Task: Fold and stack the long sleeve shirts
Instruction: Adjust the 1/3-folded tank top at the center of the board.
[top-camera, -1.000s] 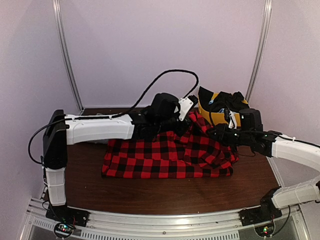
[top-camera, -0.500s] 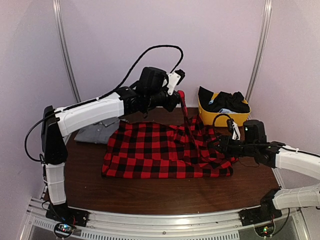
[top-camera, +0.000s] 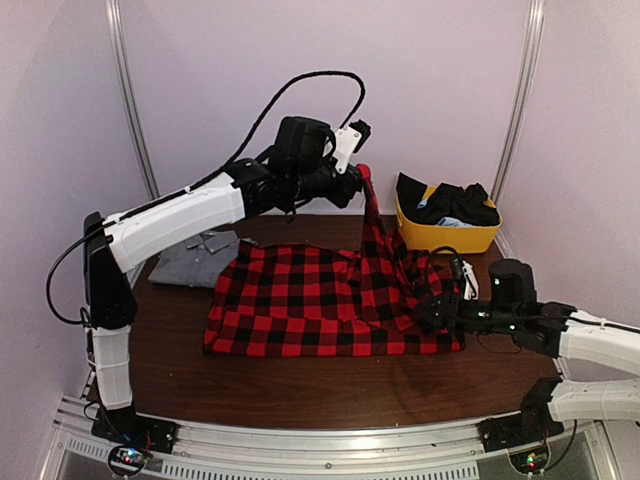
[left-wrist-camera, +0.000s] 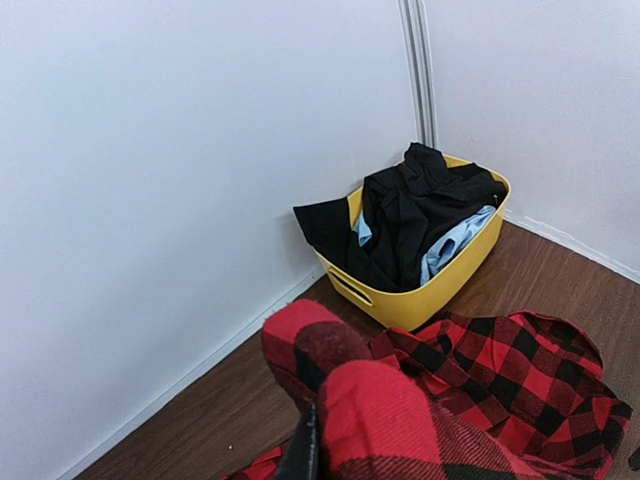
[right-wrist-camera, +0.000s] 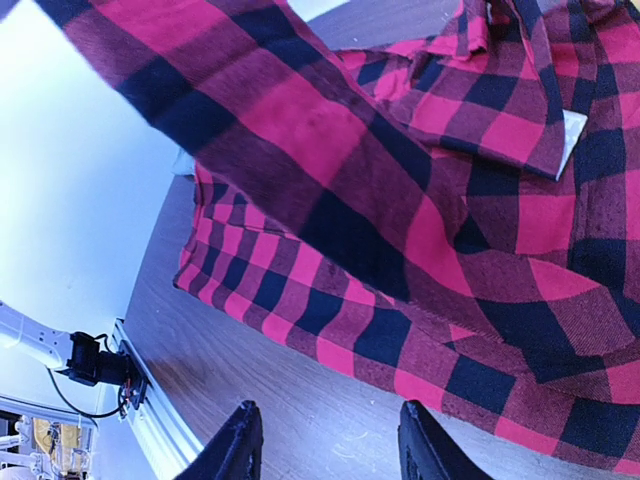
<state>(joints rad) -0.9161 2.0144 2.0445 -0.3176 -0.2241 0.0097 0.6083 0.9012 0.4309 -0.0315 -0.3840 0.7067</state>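
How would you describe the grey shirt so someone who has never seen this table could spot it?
Start at the dark wooden table and go to its far left corner, beneath the white left arm. There a grey shirt lies flat, next to the big red-and-black checked shirt. It is the only plain, unpatterned garment on the tabletop.

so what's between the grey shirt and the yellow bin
The red-and-black flannel shirt lies between them, with one strip of it held up by the left pincer. The top view shows this.
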